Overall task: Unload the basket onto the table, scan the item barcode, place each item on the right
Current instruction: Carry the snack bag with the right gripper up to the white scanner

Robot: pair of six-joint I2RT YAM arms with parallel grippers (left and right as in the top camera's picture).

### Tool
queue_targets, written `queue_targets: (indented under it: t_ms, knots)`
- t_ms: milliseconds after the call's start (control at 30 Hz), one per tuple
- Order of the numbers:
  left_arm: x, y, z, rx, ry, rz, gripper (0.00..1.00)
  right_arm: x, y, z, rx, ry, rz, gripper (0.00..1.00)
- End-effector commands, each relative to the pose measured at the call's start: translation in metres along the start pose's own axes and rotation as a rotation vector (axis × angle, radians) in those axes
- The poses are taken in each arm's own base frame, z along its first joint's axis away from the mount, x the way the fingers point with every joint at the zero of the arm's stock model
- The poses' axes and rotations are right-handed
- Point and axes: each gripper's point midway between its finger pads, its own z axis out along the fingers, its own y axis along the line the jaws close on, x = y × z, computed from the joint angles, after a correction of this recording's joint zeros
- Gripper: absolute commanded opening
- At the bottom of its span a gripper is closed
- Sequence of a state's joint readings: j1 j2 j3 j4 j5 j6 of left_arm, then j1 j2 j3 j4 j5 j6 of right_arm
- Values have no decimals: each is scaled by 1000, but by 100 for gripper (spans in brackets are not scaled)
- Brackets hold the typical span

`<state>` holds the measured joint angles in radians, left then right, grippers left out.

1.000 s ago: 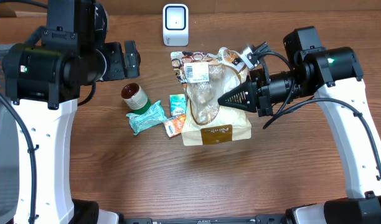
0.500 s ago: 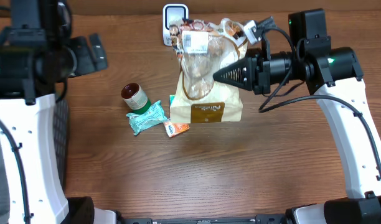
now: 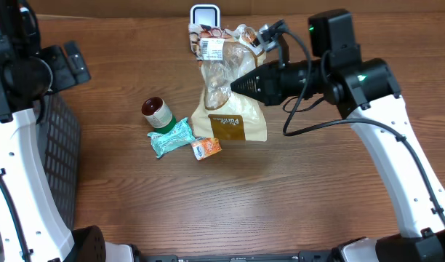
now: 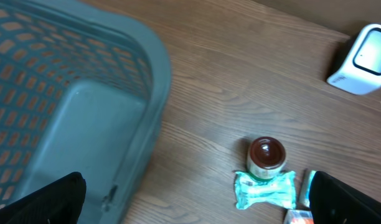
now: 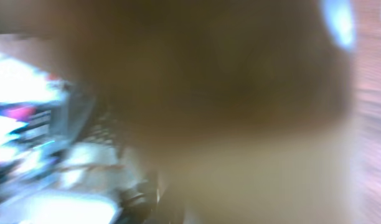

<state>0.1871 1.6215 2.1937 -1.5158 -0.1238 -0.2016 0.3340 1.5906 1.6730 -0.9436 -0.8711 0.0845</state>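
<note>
The right gripper (image 3: 235, 84) is clamped on the bakery bag (image 3: 230, 125); its label (image 3: 211, 49) end lies just before the scanner (image 3: 204, 13) (long axis towards it); left gripper (image 3: 71, 62) spread wide, empty, well off.

We see a grey-blue basket (image 4: 154, 81) at the left on the wooden table (image 4: 240, 81). A white scanner (image 4: 363, 59) sits top right. Lower down, a brown-lidded jar (image 4: 266, 155) touches a green packet (image 4: 265, 188). Our left gripper (image 4: 197, 183) stands wide apart.
</note>
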Motion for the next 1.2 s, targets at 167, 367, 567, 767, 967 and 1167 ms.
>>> queue_targets:
  t_ms: [167,367,567,767,967,1167]
  knots:
    - [-1,5,1,-15,-4,15,100,-48,-87,-30,743,-190,-98,3]
    - [-1,5,1,-15,-4,15,99,-97,-108,-39,913,-212,-199,3]
    - [-1,5,1,-15,-4,15,100,-152,-152,-26,1188,-265,-431,4]
    - [-1,5,1,-15,-4,15,100,-173,-198,18,1408,-146,-738,4]
    - [-1,5,1,-15,-4,15,100,-180,-226,64,1525,-158,-868,4]
    - [-1,5,1,-15,-4,15,100,-147,-273,113,1533,25,-972,5]
